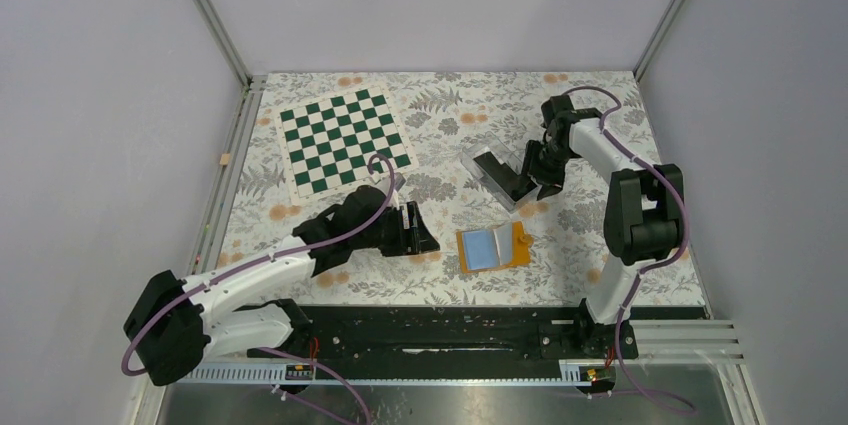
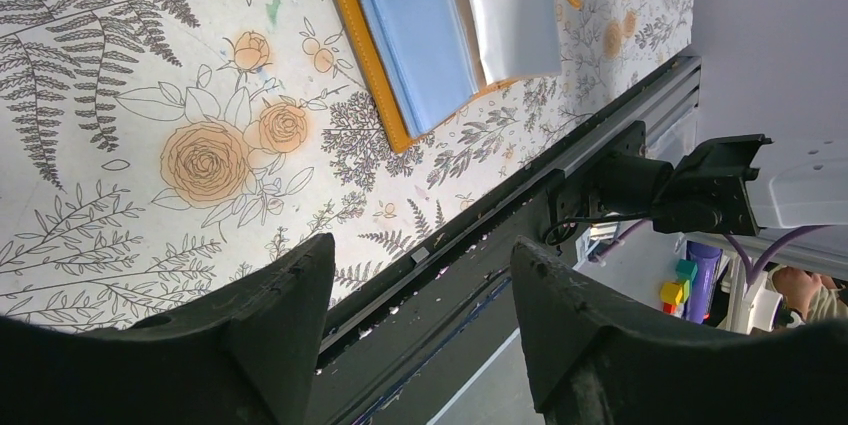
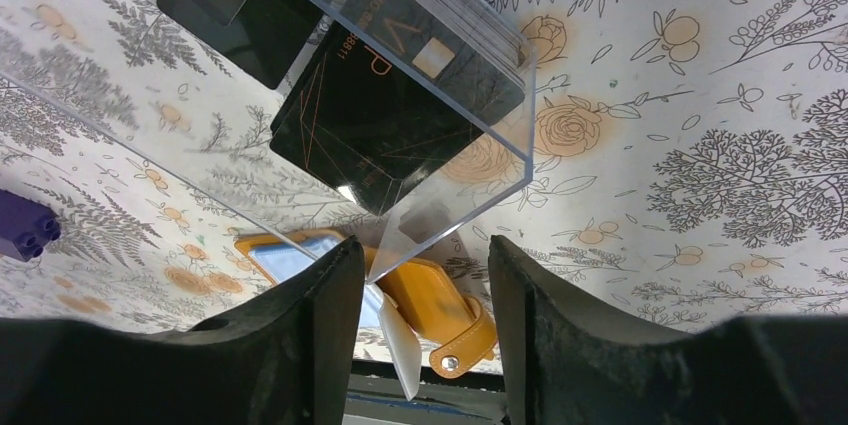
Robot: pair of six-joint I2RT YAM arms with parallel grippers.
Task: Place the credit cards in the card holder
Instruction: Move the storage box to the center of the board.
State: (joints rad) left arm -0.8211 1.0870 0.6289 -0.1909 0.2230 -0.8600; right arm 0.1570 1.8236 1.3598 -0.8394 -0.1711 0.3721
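Zero credit cards (image 3: 380, 125) in card holder (image 1: 492, 246) yet; all sit in clear box (image 1: 487, 170); L gripper (image 2: 420, 285) & R gripper (image 3: 425, 285) jaws apart, empty.

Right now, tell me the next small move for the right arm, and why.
Probably ease the right tool forward onto the credit cards in the clear box and close on one: its jaws stand open and empty at the box's corner, and the card holder already lies open.

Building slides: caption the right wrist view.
Right claw open at a corner of the clear box; black credit cards show through it, orange card holder open beyond.
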